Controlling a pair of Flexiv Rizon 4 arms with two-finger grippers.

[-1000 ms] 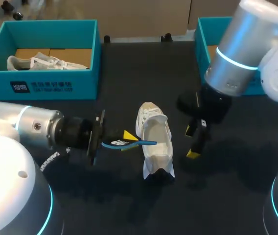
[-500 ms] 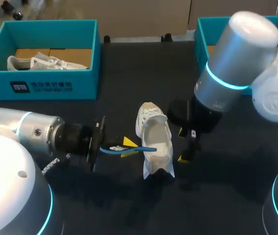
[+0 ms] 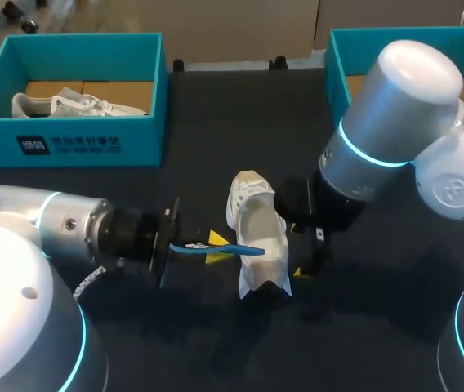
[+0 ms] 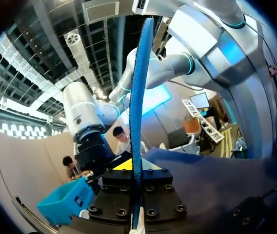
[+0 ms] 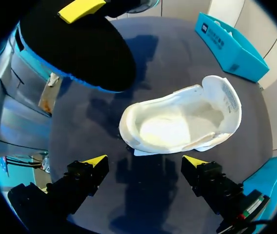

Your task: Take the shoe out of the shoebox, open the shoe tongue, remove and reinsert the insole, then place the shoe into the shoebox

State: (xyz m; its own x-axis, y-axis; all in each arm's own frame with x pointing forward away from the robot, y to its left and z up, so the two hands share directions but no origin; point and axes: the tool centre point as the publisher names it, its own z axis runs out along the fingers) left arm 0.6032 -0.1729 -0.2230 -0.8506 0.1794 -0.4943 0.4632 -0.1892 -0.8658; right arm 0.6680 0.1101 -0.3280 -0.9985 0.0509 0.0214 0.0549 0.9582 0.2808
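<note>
A white shoe [image 3: 258, 233] stands on the black table, its opening up; in the right wrist view the shoe [image 5: 177, 124] lies just ahead of my right gripper [image 5: 145, 161], whose yellow fingertips [image 5: 95, 160] stand wide apart and open. In the head view the right gripper [image 3: 304, 251] hangs close beside the shoe's right flank. My left gripper [image 3: 216, 247] is shut on a thin blue insole [image 3: 240, 249], whose free end reaches over the shoe's left rim. Seen edge-on in the left wrist view, the insole [image 4: 139, 97] rises straight out of the left gripper [image 4: 137, 195].
A teal shoebox [image 3: 69, 143] at the back left holds a second white shoe [image 3: 77, 104]. Another teal shoebox [image 3: 342, 57] stands at the back right, half hidden by my right arm. The first box also shows as a teal shoebox [image 5: 231, 44] beyond the shoe.
My right arm has swung left and down until its open gripper is close beside the shoe. The left gripper has shifted slightly toward the near edge with the insole.
</note>
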